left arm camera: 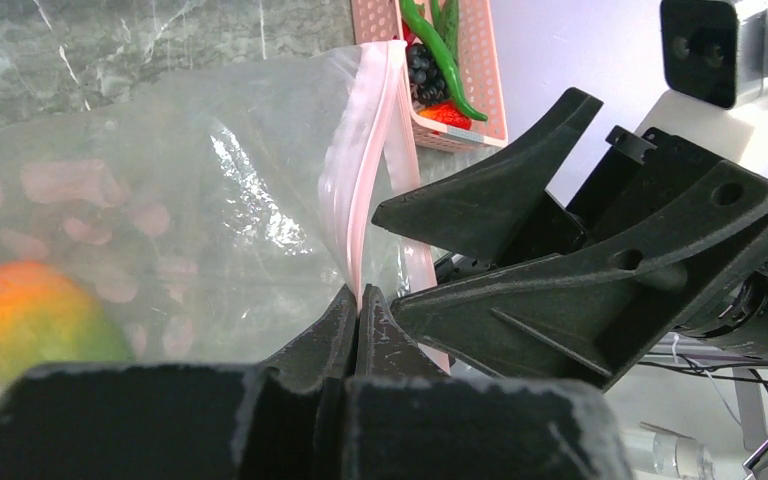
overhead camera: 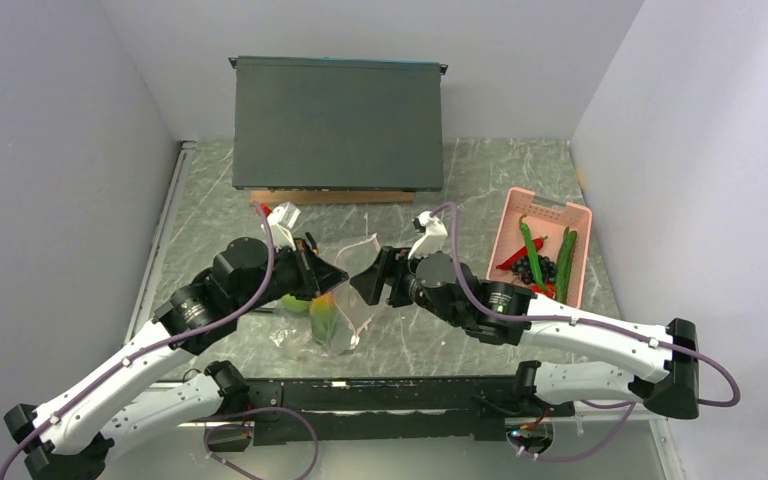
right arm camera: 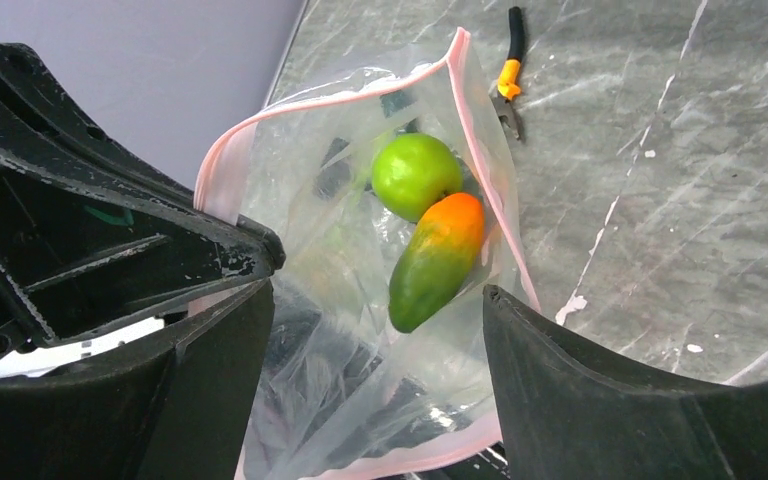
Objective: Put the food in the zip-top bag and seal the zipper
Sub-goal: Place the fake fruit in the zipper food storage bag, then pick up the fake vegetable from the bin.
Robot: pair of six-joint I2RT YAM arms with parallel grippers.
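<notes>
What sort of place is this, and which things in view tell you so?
Probably a robot lab test cell, not a kitchen: plain white walls box in a marble-patterned table, a left arm and right arm are bolted at its near edge, and the food in the pink basket looks like toys.

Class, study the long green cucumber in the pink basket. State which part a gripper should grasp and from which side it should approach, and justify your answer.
Grip the cucumber around its middle, coming straight down from above. It lies flat along the right wall of the basket, so the walls block a sideways approach. The fingers should probably close across its narrow width.
</notes>
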